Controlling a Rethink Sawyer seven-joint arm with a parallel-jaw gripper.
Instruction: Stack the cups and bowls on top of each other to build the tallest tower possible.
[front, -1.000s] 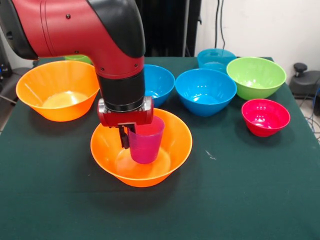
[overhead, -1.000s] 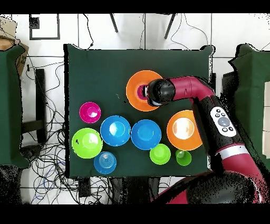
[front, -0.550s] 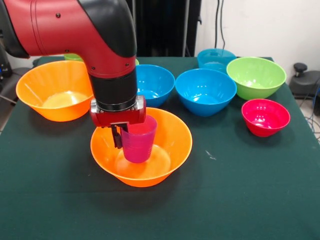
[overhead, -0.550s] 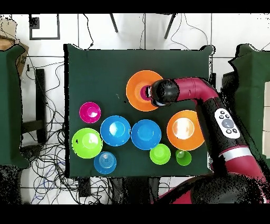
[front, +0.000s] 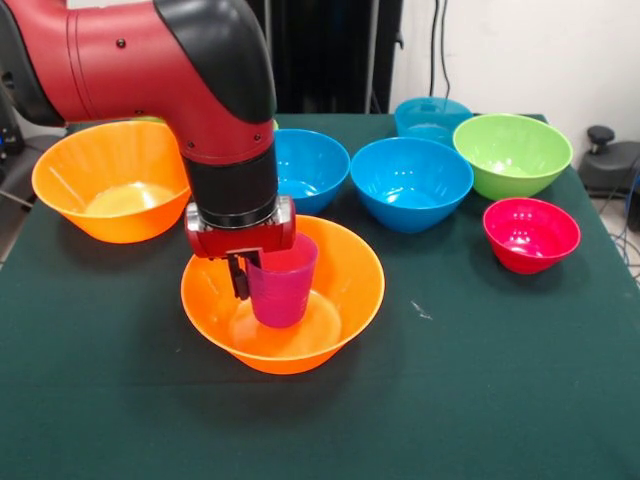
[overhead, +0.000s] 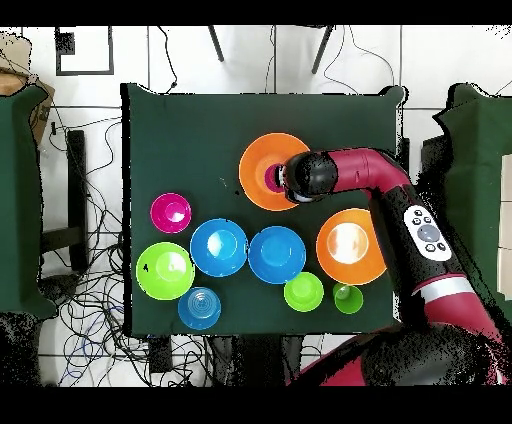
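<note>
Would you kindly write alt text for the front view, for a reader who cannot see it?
A red and black robot arm's gripper holds a translucent purple-magenta plastic cup inside a large orange plastic bowl on a dark green table. Behind stand another orange bowl, blue, green and red-pink bowls.

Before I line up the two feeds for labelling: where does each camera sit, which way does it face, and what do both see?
Front view: across the table, facing the robot; the arm drops in from above, its gripper at the purple cup inside an orange bowl.
Overhead view: above the table, looking straight down, robot base at the bottom; the arm reaches up to the same cup.
Shared: cup, orange bowl, red-pink bowl.
</note>
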